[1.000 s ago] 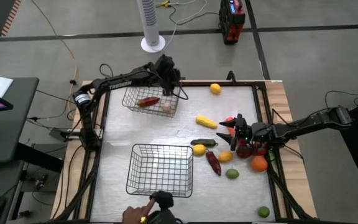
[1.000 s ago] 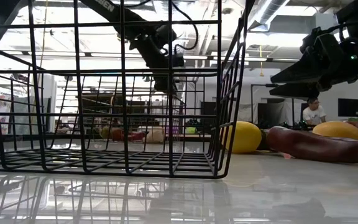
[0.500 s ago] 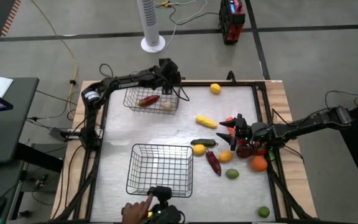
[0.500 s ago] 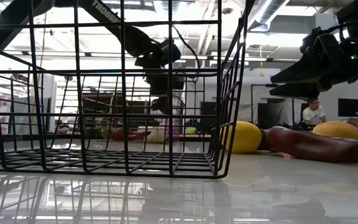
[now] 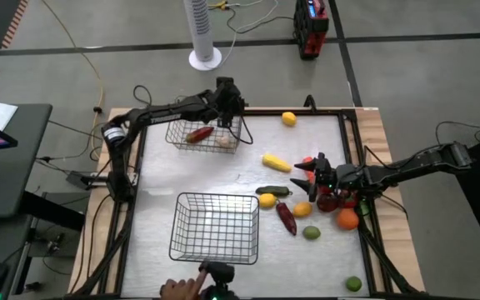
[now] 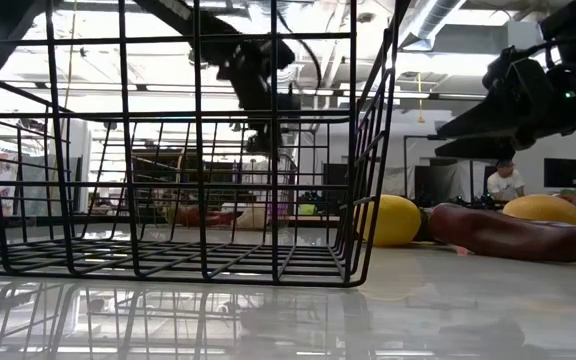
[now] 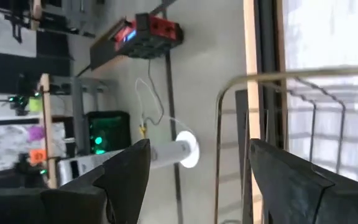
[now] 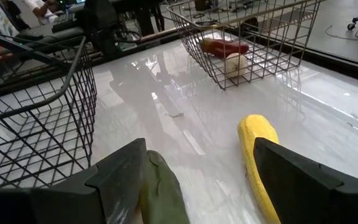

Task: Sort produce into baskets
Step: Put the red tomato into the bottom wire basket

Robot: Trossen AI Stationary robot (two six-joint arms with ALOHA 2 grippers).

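I am holding my right gripper [image 5: 309,169] open and empty over the long green pickle-like vegetable [image 8: 160,193], just beside the empty nearer black wire basket [image 5: 215,227]; I should be descending squarely over it before closing.

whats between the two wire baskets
Only bare white tabletop between the far wire basket and the near wire basket, seen in the high view.

Left end effector [image 5: 227,90] stayed above far basket [image 5: 202,133].
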